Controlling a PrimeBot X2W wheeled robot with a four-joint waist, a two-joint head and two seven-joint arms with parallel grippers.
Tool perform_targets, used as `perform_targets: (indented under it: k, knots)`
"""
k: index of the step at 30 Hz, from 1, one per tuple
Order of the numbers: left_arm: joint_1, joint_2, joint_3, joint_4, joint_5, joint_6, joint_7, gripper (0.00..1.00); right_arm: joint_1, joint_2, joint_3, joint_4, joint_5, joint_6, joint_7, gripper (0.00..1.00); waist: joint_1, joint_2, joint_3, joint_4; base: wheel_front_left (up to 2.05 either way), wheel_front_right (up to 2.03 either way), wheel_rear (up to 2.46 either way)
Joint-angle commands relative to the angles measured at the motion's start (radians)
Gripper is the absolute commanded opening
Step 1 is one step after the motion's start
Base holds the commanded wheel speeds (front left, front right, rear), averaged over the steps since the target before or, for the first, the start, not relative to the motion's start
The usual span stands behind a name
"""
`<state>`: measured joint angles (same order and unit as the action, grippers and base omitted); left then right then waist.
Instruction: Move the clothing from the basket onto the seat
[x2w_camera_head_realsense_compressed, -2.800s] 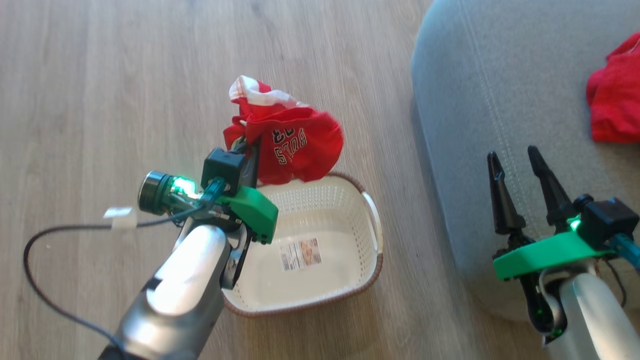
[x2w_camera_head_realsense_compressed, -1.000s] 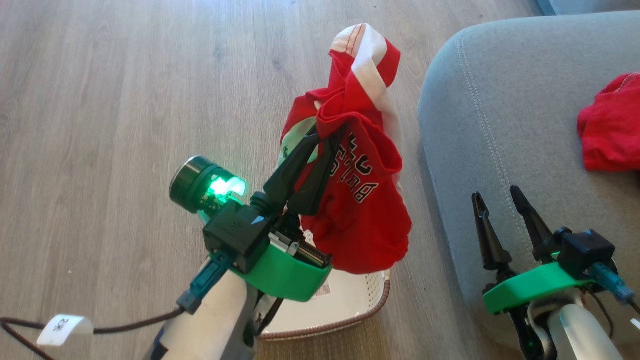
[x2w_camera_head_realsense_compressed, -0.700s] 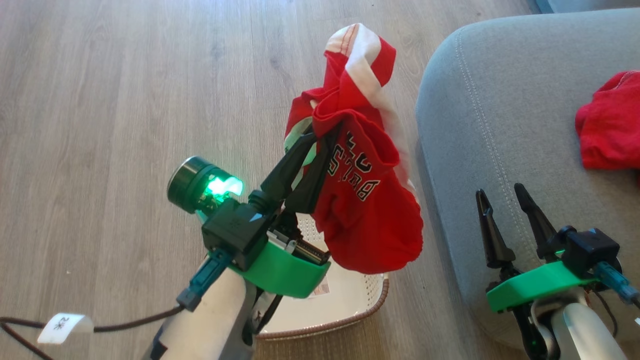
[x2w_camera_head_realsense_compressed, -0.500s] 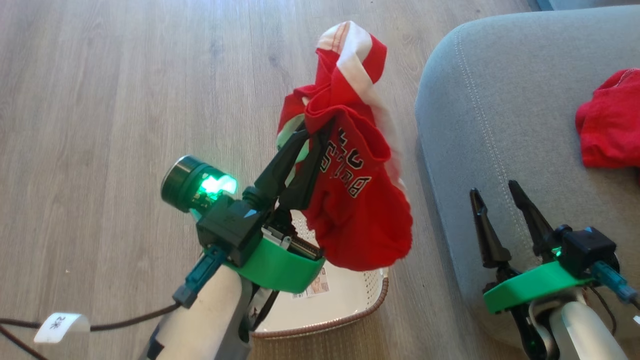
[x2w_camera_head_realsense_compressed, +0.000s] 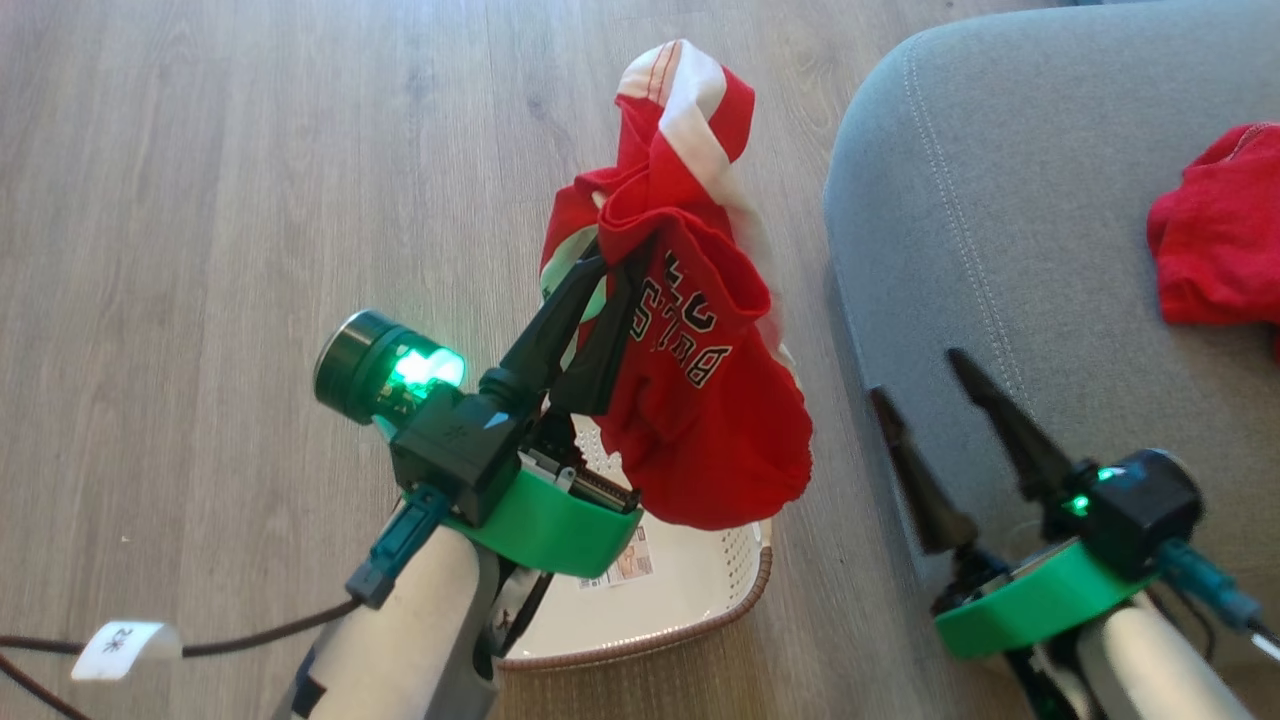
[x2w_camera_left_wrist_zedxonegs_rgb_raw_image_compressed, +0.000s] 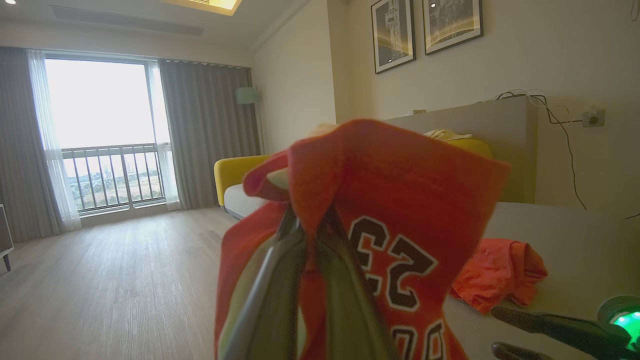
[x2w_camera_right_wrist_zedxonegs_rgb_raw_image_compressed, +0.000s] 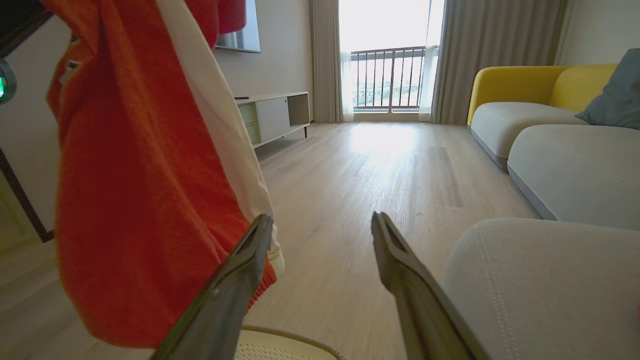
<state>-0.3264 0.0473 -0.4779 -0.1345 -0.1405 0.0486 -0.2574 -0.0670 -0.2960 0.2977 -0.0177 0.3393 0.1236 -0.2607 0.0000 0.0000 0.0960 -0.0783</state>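
My left gripper (x2w_camera_head_realsense_compressed: 612, 262) is shut on the lettered red garment (x2w_camera_head_realsense_compressed: 700, 400), which has white bands and hangs above the cream basket (x2w_camera_head_realsense_compressed: 700, 600). Seen from the left wrist, the same lettered garment (x2w_camera_left_wrist_zedxonegs_rgb_raw_image_compressed: 400, 200) drapes over my left gripper (x2w_camera_left_wrist_zedxonegs_rgb_raw_image_compressed: 310, 225). A plain red garment (x2w_camera_head_realsense_compressed: 1215, 240) lies on the grey seat (x2w_camera_head_realsense_compressed: 1000, 200) at the right and shows as the plain red garment (x2w_camera_left_wrist_zedxonegs_rgb_raw_image_compressed: 500, 272) on the seat (x2w_camera_left_wrist_zedxonegs_rgb_raw_image_compressed: 575, 240). My right gripper (x2w_camera_head_realsense_compressed: 918, 375) stands open over the seat's left edge. Between the fingers of my right gripper (x2w_camera_right_wrist_zedxonegs_rgb_raw_image_compressed: 322, 225) there is nothing, with the hanging garment (x2w_camera_right_wrist_zedxonegs_rgb_raw_image_compressed: 140, 175) just to their left.
Wooden floor (x2w_camera_head_realsense_compressed: 200, 200) stretches left of the basket. A black cable (x2w_camera_head_realsense_compressed: 250, 630) with a white tag trails from my left arm. Farther off stand a yellow sofa (x2w_camera_right_wrist_zedxonegs_rgb_raw_image_compressed: 525, 95), a low cabinet (x2w_camera_right_wrist_zedxonegs_rgb_raw_image_compressed: 272, 117) and a curtained window (x2w_camera_left_wrist_zedxonegs_rgb_raw_image_compressed: 100, 130).
My right gripper has swung left toward the seat's edge and tilted. The held garment has moved well up with my left gripper. The head view has also drifted a little.
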Motion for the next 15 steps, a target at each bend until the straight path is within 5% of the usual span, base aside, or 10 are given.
perform_targets:
  k: [1, 15]
  knots:
    - [-0.048, 0.003, 0.041, -0.025, 0.009, 0.006, -0.004, 0.00, 0.000, -0.022, 0.040, -0.051, 0.014, 0.007, -0.001, 1.00, 0.0000, 0.0000, 0.001, -0.002, 0.00, 0.00, 0.00]
    - [-0.055, 0.003, -0.006, 0.004, 0.031, -0.011, -0.004, 0.00, -0.067, -0.104, 0.275, -0.131, -0.003, 0.007, -0.001, 1.00, 0.0000, 0.0000, -0.006, 0.007, 0.00, 0.00, 0.00]
